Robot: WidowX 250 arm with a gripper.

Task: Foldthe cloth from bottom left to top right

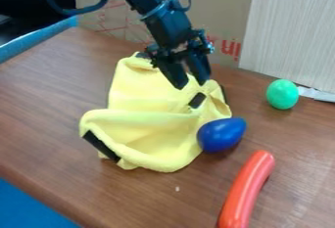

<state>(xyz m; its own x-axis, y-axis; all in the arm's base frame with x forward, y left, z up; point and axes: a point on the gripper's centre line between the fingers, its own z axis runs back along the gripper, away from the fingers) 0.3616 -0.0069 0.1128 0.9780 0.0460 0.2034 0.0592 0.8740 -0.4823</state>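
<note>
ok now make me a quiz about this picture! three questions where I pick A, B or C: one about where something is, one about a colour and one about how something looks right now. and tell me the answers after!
1. Where is the green egg?
A) On top of the cloth
B) To the left of the cloth
C) To the right of the cloth

2. What colour is most of the cloth?
A) Yellow
B) Purple
C) White

3. How does the cloth lie?
A) Smooth and flat
B) Rumpled, with raised folds
C) Rolled into a tight tube

Answers:
1. C: the green egg sits on the table, out past the cloth's right edge.
2. A: nearly all the fabric you can see is yellow.
3. B: it humps up in creases, with a thick fold near its bottom edge.
</note>
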